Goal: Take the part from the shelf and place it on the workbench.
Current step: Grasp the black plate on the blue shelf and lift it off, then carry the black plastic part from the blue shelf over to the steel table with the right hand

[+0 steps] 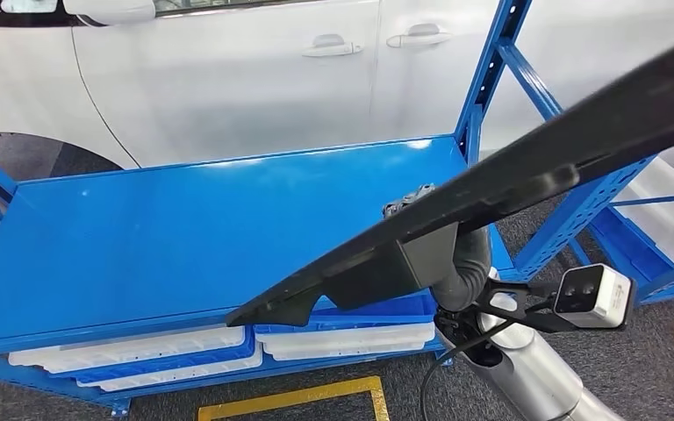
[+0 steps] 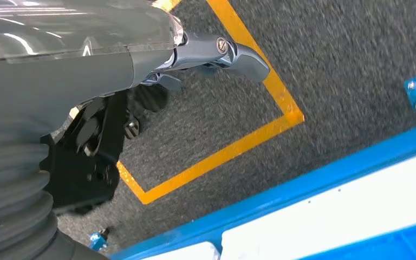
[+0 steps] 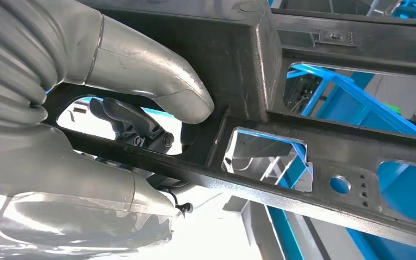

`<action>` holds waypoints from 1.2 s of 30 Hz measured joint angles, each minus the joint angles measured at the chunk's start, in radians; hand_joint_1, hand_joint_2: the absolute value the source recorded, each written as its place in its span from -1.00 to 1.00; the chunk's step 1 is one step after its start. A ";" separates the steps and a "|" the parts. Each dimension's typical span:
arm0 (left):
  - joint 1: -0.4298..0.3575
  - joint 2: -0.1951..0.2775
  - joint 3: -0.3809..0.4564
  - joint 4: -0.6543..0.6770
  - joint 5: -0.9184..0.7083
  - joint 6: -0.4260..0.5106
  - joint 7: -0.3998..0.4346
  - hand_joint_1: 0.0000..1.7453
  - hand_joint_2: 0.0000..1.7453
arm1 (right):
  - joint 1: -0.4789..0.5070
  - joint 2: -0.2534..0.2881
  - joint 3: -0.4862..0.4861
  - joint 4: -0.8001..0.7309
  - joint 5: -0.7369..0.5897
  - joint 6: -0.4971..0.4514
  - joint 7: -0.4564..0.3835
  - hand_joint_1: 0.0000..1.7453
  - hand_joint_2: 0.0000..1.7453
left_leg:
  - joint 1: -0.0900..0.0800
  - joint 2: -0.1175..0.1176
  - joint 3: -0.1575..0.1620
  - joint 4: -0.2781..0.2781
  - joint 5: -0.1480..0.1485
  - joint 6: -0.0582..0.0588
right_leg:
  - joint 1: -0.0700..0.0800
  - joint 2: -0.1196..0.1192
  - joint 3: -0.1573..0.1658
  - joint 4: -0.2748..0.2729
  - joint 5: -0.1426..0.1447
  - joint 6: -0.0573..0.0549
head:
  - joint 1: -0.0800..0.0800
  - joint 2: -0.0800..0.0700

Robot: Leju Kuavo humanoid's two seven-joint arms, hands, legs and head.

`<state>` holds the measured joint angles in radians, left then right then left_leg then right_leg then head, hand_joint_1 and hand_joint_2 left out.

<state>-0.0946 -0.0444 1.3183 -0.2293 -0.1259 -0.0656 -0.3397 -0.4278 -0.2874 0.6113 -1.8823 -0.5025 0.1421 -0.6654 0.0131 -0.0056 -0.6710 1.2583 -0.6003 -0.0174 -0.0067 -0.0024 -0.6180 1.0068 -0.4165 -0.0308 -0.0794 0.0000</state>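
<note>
The part (image 1: 535, 167) is a long black moulded panel with ribs and cut-outs, and it runs slantwise across the head view above the blue shelf top (image 1: 184, 228). My right hand (image 1: 456, 254) grips it from below near the middle of its visible length, fingertips (image 1: 408, 200) curling over its upper edge. In the right wrist view the thumb (image 3: 157, 81) presses on the part's frame (image 3: 330, 146) and the other fingers wrap under a bar. My left hand (image 2: 157, 59) hangs over the grey carpet, holding nothing, thumb (image 2: 227, 51) stretched out.
White trays (image 1: 140, 355) lie on the level under the blue top. A white car (image 1: 228, 70) stands close behind the shelf. A second blue rack (image 1: 641, 246) stands to the right. Yellow tape (image 1: 290, 399) marks the carpet; the same tape (image 2: 222, 157) runs under my left hand.
</note>
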 joint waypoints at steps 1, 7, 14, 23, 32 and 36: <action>0.001 0.000 0.001 0.000 0.000 0.000 -0.003 -1.00 1.00 | -0.004 -0.004 0.004 0.003 -0.005 -0.005 0.000 1.00 1.00 | 0.000 0.000 -0.003 0.028 -0.008 0.000 | 0.002 0.000 -0.007 0.001 0.004 0.000 | 0.000 0.000; -0.002 0.000 0.002 0.000 0.000 0.000 -0.016 -1.00 1.00 | -0.026 -0.025 0.020 0.008 -0.016 -0.025 -0.004 1.00 1.00 | -0.008 0.003 0.173 -0.248 0.079 0.021 | 0.008 0.000 -0.034 0.017 0.027 0.018 | 0.000 0.000; -0.001 -0.003 0.002 0.000 0.002 -0.006 -0.030 -1.00 1.00 | -0.040 -0.039 0.036 0.008 -0.013 -0.046 -0.005 1.00 1.00 | -0.002 0.009 0.160 -0.263 0.117 0.049 | -0.002 0.003 -0.102 0.174 -0.071 0.056 | 0.000 0.000; -0.006 -0.010 0.002 0.000 0.002 -0.032 -0.039 -1.00 1.00 | -0.030 -0.038 0.065 -0.012 0.046 -0.062 -0.020 1.00 1.00 | -0.005 0.007 0.125 -0.233 0.122 0.023 | -0.008 0.005 0.009 0.037 -0.027 0.046 | 0.000 0.000; -0.010 -0.012 0.000 0.000 0.001 -0.039 -0.037 -1.00 1.00 | 0.013 -0.011 0.062 -0.041 0.102 -0.016 -0.021 1.00 1.00 | 0.000 0.006 0.042 0.027 -0.051 -0.004 | -0.003 -0.002 -0.040 0.018 0.028 0.003 | 0.000 0.000; -0.015 -0.011 0.000 0.000 0.001 -0.039 -0.036 -1.00 1.00 | 0.027 0.016 0.057 -0.051 0.124 0.006 -0.018 1.00 1.00 | -0.002 0.006 0.190 -0.204 0.031 0.006 | -0.001 0.000 -0.075 0.021 0.065 0.015 | 0.000 0.000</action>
<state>-0.1100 -0.0558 1.3183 -0.2293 -0.1246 -0.1041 -0.3758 -0.4005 -0.2712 0.6679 -1.9334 -0.3781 0.1480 -0.6836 0.0107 0.0005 -0.4806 1.0540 -0.5695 -0.0109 -0.0078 -0.0022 -0.6933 1.0281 -0.3520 -0.0163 -0.0794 0.0000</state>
